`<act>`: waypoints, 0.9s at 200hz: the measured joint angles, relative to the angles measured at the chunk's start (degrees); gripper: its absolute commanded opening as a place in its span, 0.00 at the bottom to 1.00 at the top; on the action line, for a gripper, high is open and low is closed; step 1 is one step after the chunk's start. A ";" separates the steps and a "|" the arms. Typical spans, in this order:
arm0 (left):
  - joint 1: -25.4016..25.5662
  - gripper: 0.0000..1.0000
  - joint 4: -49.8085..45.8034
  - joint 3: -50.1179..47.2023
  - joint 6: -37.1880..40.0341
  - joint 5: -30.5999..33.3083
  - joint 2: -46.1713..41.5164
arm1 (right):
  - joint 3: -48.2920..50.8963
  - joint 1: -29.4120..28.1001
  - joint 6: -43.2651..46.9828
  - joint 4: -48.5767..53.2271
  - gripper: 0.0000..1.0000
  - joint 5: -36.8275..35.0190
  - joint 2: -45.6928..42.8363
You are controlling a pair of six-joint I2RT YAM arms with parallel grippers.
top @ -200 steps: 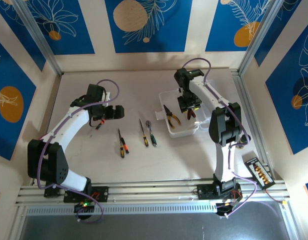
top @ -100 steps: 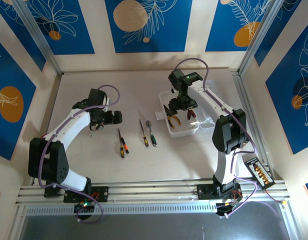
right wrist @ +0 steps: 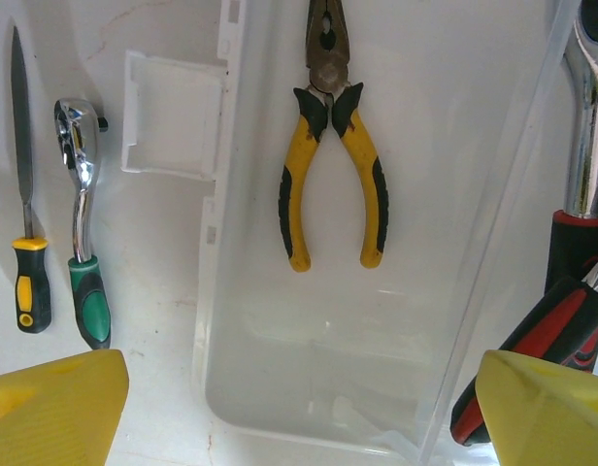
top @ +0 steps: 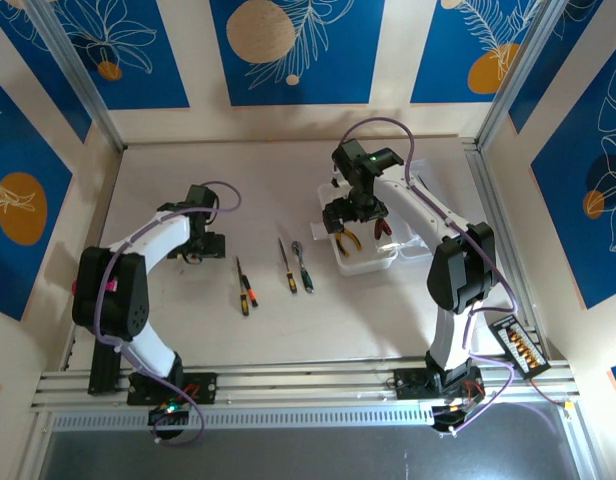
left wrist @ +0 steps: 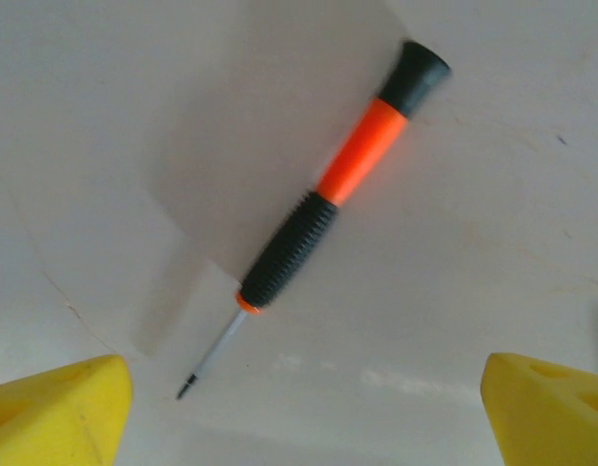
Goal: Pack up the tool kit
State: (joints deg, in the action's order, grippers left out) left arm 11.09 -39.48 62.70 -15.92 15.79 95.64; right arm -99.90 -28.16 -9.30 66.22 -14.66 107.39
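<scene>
Box (right wrist: 309,388): clear, glossy plastic. Pliers (right wrist: 328,76) inside it: dull dark metal head, yellow-and-black matt grips. Ratchet (right wrist: 79,209) beside the box: polished chrome, green rubbery handle.

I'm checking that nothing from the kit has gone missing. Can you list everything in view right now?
Clear box: 1, clear plastic, open, on the table right of centre.
Yellow pliers: 1, yellow-and-black handles, inside the box.
Red pliers: 1, red-and-black handles, beyond the box's clear right wall.
Ratchet: 1, chrome with green handle, on the table left of the box.
Yellow screwdrivers: 2, yellow-and-black handles, left of the ratchet.
Orange screwdriver: 1, maybe 2, orange and black; one below the left tool, one between the yellow screwdrivers, possibly the same.
Black holder: 1, gold-coloured pieces, far right.
Arms: 2, white.
Left tool: yellow fingertips, open.
Right tool: yellow fingertips, open, over the box.
</scene>
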 measured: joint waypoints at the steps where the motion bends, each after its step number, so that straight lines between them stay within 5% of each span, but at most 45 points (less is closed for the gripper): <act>1: -0.02 0.88 0.00 0.09 -0.02 0.07 0.09 | 0.02 0.00 0.00 -0.02 0.93 0.02 0.00; 66: -2.32 0.61 1.05 4.37 1.70 0.24 7.19 | 0.39 0.11 0.04 -0.70 0.93 0.59 -0.09; 156: -3.98 0.00 0.81 6.38 3.13 -5.73 11.37 | 0.44 0.87 0.24 -0.70 0.93 1.22 -0.83; 180: -4.09 0.00 0.37 6.84 3.98 -6.80 11.37 | 0.79 1.14 0.26 -0.72 0.93 1.25 -2.16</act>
State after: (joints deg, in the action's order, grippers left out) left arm 7.01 -39.11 69.54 -11.94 8.99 107.00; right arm -99.11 -27.03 -9.04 65.49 -13.41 105.23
